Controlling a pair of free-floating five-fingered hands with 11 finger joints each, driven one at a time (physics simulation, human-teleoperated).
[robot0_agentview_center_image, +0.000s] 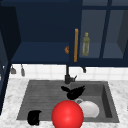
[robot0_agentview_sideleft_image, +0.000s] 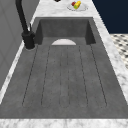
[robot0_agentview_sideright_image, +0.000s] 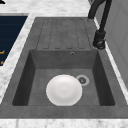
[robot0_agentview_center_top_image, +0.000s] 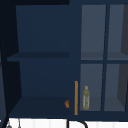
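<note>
White plate (robot0_agentview_sideright_image: 64, 90) flat in basin, untouched; R hand (robot0_agentview_center_image: 75, 92) hovering just above w/ relaxed fingers, L hand (robot0_agentview_center_image: 34, 117) idle, curled, gripping nothing.

Each robot hand (robot0_agentview_center_image: 34, 117) is matte black (human-shaped, with no arm attached).

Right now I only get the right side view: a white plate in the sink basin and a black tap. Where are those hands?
Observer: In the front view the right hand shows over the basin, between the tap and the plate.
Visitor: And the other one?
Observer: The left hand is at the front left corner of the sink.
Visitor: Anything else I'm missing?
Observer: A red ball shows low in the front view, between the two hands.
</note>
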